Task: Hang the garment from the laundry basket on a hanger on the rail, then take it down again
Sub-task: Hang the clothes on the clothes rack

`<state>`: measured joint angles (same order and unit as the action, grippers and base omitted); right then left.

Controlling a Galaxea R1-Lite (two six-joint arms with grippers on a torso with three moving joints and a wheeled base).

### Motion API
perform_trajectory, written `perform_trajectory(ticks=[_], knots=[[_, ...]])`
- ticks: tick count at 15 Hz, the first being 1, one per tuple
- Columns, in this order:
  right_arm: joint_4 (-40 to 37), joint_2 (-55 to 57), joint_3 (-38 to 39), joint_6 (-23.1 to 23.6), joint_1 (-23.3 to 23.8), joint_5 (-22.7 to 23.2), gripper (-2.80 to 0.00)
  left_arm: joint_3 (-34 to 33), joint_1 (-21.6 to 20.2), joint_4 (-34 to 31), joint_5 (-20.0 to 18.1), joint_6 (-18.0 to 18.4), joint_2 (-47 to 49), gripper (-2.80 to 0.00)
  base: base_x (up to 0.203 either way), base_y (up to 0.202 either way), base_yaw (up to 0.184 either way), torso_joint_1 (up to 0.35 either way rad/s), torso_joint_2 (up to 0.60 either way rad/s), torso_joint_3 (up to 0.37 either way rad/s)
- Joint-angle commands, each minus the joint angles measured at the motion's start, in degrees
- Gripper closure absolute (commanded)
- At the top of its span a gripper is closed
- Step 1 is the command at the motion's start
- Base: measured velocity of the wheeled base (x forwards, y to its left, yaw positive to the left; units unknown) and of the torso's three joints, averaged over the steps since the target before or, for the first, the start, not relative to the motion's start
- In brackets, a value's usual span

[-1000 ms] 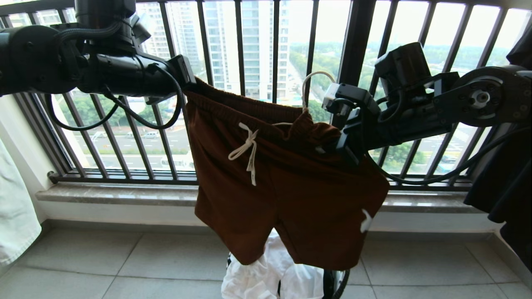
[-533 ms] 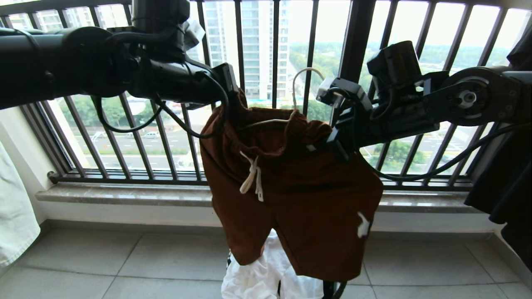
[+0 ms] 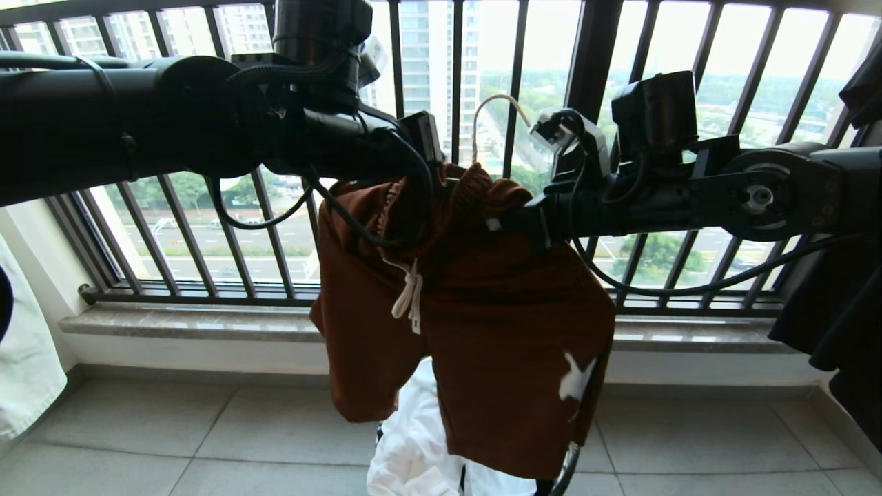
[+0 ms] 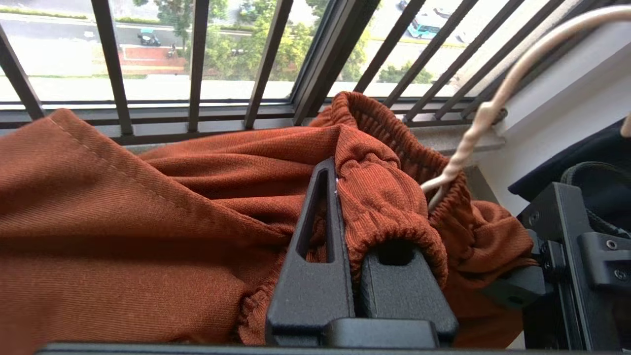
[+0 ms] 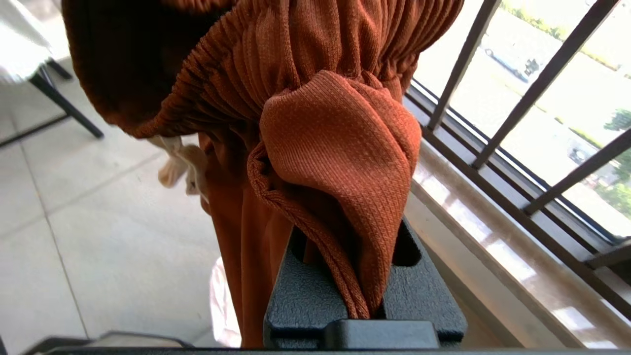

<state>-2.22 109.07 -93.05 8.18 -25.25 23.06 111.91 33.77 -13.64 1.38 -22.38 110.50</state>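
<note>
The garment (image 3: 496,324) is rust-brown, in the centre of the frame. Its waistband (image 4: 389,143) has a fine ribbed pattern, and the cloth below has a small woven texture. Its drawstring (image 3: 411,300) is white, and a small white logo (image 3: 575,375) sits at the lower right of the cloth. The hanger (image 3: 493,110) is cream-white, in the upper centre. Both arms and grippers are black. The balcony railing (image 3: 592,76) is black, with vertical bars. The floor tiles (image 3: 172,434) are light grey, at the bottom. A white cloth (image 3: 420,455) lies at the bottom centre. A black garment (image 3: 837,324) hangs at the right edge, and a pale cloth (image 3: 24,372) at the left edge.
</note>
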Motion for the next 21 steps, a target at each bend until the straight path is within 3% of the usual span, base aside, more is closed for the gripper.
perform_trajectory(ticks=[1,6,10,13,16,18,21], knots=[[6.37,-1.01,3.69,-4.31,-0.48,0.40,0.00,0.06,0.68,0.19,0.03,-0.21,-0.38,0.00,0.000,0.000,0.000,0.000,0.00,0.000],[23.19,-1.50,14.68,-8.00,-0.59,2.36,0.00,0.06,-0.19,5.69,2.56,0.07,-2.36,0.00,0.000,0.000,0.000,0.000,0.00,0.000],[25.72,-4.24,19.70,-8.18,-0.59,4.73,0.00,0.06,-0.90,6.43,3.14,2.99,-2.93,0.00,0.000,0.000,0.000,0.000,0.00,0.000],[34.93,-4.65,23.87,-8.03,-0.59,5.85,0.00,-0.02,-0.94,6.43,6.88,6.38,-2.62,0.00,0.000,0.000,0.000,0.000,0.00,0.000],[35.70,-5.60,24.52,-8.15,-0.69,8.33,0.00,0.04,-1.59,7.49,9.58,10.27,-2.39,0.00,0.000,0.000,0.000,0.000,0.00,0.000],[37.78,-5.21,25.67,-8.18,-1.78,8.92,0.00,-0.01,-2.37,11.51,14.66,13.88,-1.95,0.00,0.000,0.000,0.000,0.000,0.00,0.000],[40.72,-4.92,26.87,-8.35,-2.61,8.93,0.00,0.00,-3.16,12.14,17.26,18.08,-2.56,0.00,0.000,0.000,0.000,0.000,0.00,0.000]])
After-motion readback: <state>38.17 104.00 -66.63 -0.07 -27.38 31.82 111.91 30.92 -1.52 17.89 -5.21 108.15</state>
